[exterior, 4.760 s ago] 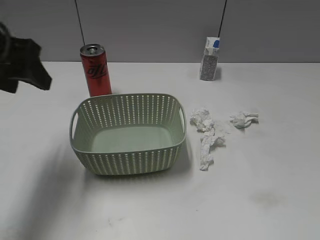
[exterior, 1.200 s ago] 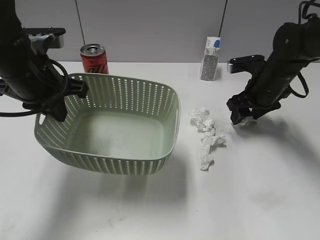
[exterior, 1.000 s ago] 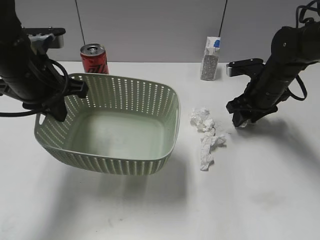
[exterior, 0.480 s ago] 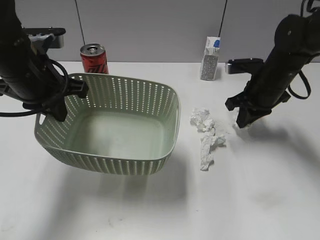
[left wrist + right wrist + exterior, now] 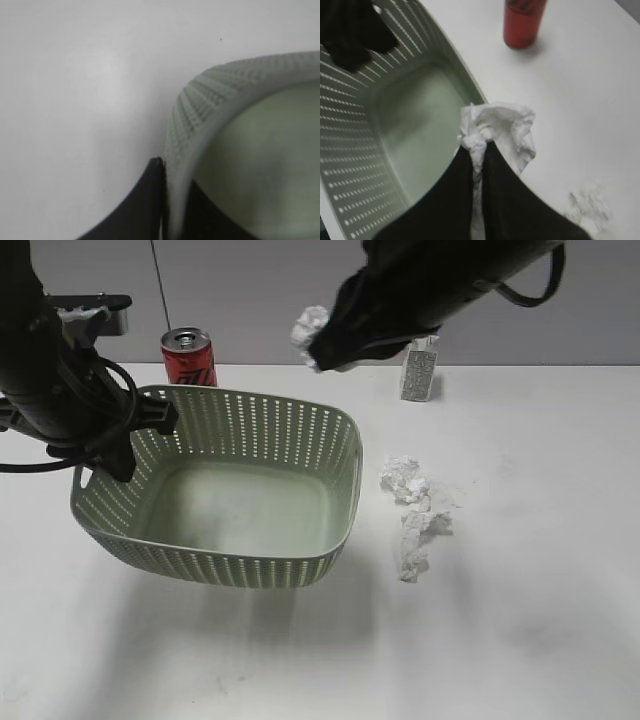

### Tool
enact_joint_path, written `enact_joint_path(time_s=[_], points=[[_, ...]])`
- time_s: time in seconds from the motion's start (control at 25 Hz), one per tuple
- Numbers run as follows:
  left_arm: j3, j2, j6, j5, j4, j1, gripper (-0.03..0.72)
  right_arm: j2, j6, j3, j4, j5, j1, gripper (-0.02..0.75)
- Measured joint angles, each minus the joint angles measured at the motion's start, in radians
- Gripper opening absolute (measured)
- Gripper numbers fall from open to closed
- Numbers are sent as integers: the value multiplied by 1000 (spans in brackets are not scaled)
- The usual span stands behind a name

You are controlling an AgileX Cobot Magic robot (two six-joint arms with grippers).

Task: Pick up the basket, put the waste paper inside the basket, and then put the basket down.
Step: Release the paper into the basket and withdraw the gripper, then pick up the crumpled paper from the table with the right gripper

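The pale sage-green basket (image 5: 240, 510) hangs tilted above the table. My left gripper (image 5: 115, 445) is shut on its left rim, and the rim (image 5: 180, 135) shows clamped between the jaws in the left wrist view. My right gripper (image 5: 318, 348) is shut on a crumpled white waste paper wad (image 5: 308, 328) and holds it high over the basket's far right edge. In the right wrist view the wad (image 5: 502, 130) sits at the fingertips above the basket's rim (image 5: 465, 80). More waste paper (image 5: 415, 510) lies on the table right of the basket.
A red can (image 5: 188, 358) stands behind the basket, also in the right wrist view (image 5: 522, 20). A white-and-blue carton (image 5: 418, 375) stands at the back, partly behind my right arm. The table is white.
My right gripper has lifted the far right wad off the table and swung it up and left over the basket's far edge. The left gripper has closed on the basket and lifted it, tilted, off the table.
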Motion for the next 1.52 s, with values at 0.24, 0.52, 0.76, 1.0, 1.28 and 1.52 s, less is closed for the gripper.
enact_joint_path(time_s=[0.24,0.52,0.76,1.0,1.28,1.52], points=[[0,0,0,-1,-16,0,8,63,-10,0,13,-74,120,100],[0,0,0,-2,-19,0,8,149,-11,0,11,-41,125,631],[0,0,0,-2,-21,0,8,102,43,-97,-173,67,120,573],[0,0,0,-2,-22,0,8,62,309,-127,-416,48,-16,560],[0,0,0,-9,-22,0,8,178,369,-64,-392,-40,-206,559],[0,0,0,-24,-22,0,8,352,367,-60,-321,-149,-220,559]])
